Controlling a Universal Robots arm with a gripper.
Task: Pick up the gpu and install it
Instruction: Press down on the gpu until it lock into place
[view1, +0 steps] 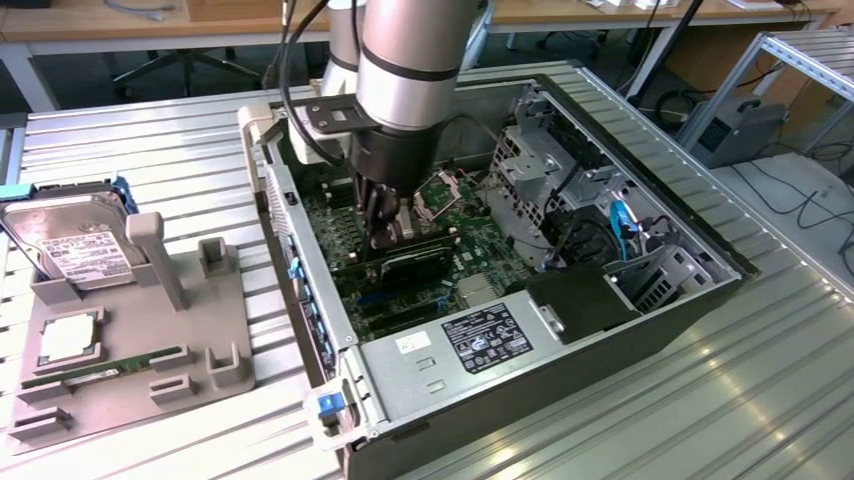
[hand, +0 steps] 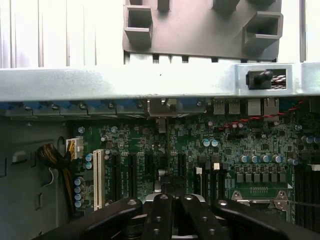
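Arm: reached down from above into the open computer case (view1: 587, 330), which lay on its side on the bench (view1: 160, 150).
Fingers: the gripper (view1: 383, 222) had its fingers closed tight; in the wrist view they (hand: 161, 212) sat pressed together just above the board.
Card: the gpu (view1: 407, 262) lay inside the case, directly under the fingers, long edge down on the green board (view1: 461, 225), its black face showing. It appeared seated or nearly seated in a slot; the fingers did not pinch its top edge, and whether they pressed on it could not be told.
Reason for posture: judged, a closed vertical tool suits pushing a thin card straight down into a slot.
Slots: in the wrist view a row of dark slots (hand: 131, 172) and one white slot (hand: 98, 180) ran beside the fingers.
Edges: case wall (view1: 287, 215) stood close on the exterior view's left; the drive cage (view1: 541, 165) on its right.
Open room: mostly upward; tight sideways.
Holder: the grey tray (view1: 134, 360), left of the case, held a hard drive (view1: 74, 245).
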